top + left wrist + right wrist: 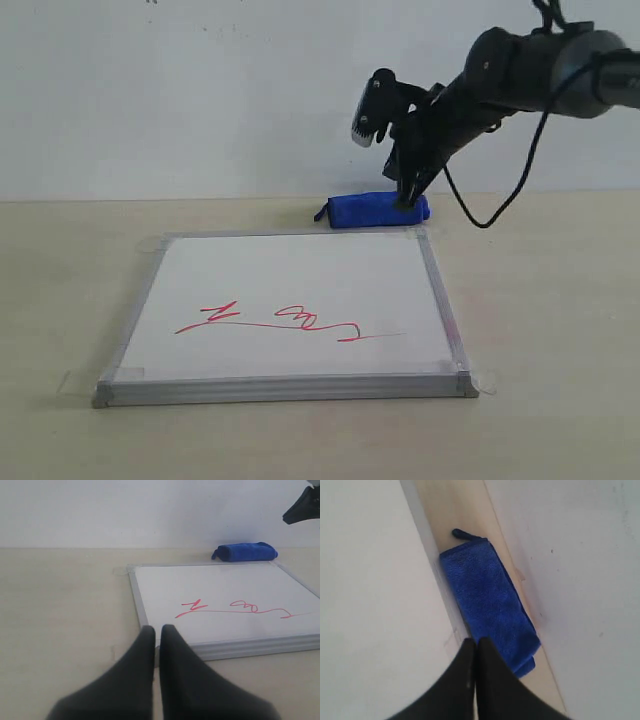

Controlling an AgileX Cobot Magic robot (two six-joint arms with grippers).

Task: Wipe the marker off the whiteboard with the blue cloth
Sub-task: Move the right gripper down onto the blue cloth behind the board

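Note:
The whiteboard [300,290] lies flat on the table with a red marker [290,322] scribble across its near half. The blue cloth [378,210] lies rolled just behind the board's far edge, toward the right corner. My right gripper [408,200] hangs over the cloth's right end, pointing down, shut with nothing in it. The right wrist view shows its tips [475,642] over the blue cloth's edge, beside the whiteboard [370,605] frame. My left gripper [157,629] is shut and empty, low near the whiteboard [225,590] corner; the marker [235,611] and blue cloth [246,551] lie beyond.
Pale wooden table [540,300] surrounds the board. A white wall [200,90] rises close behind the cloth. The right arm's black cable [520,180] loops down to the cloth's right. Clear tape tabs [480,382] hold the board's corners.

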